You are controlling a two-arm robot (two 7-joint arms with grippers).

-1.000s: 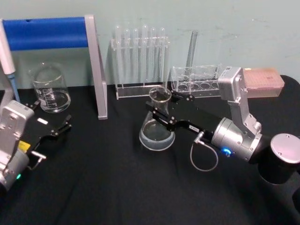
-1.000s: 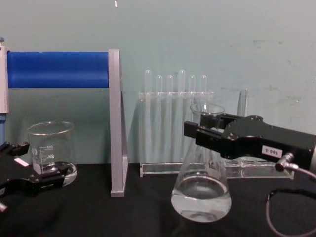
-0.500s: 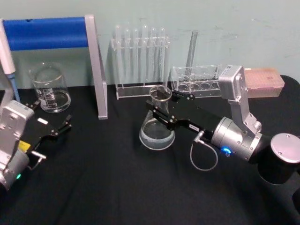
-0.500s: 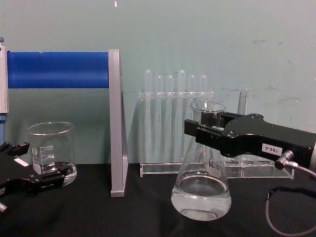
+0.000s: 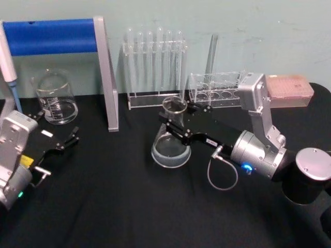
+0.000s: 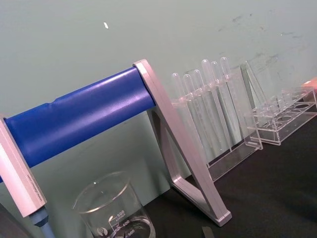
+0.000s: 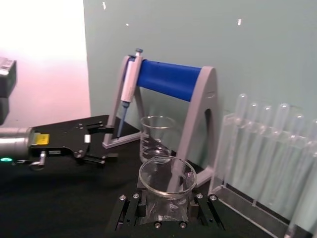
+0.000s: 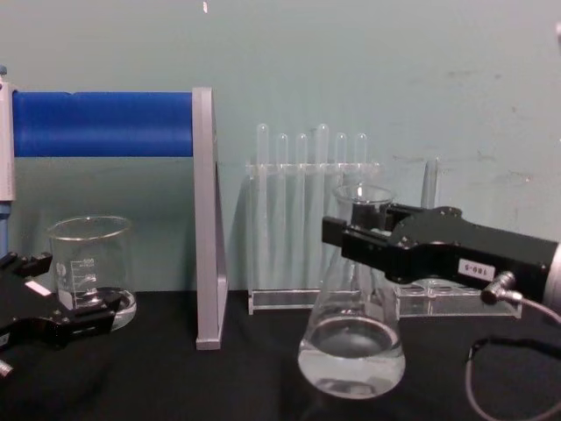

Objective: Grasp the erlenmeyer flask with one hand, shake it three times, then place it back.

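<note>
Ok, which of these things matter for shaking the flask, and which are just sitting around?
In use: erlenmeyer flask, right tool clamped on its neck.
Lying about: beaker, test tube rack, pipette on its blue stand, pink box, left tool parked open.

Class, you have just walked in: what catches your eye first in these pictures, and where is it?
The right gripper is clamped on the neck of the erlenmeyer flask at the middle of the table, with clear liquid in its base. Behind on the left stands a blue-barred stand; the left gripper lies open before it.
</note>
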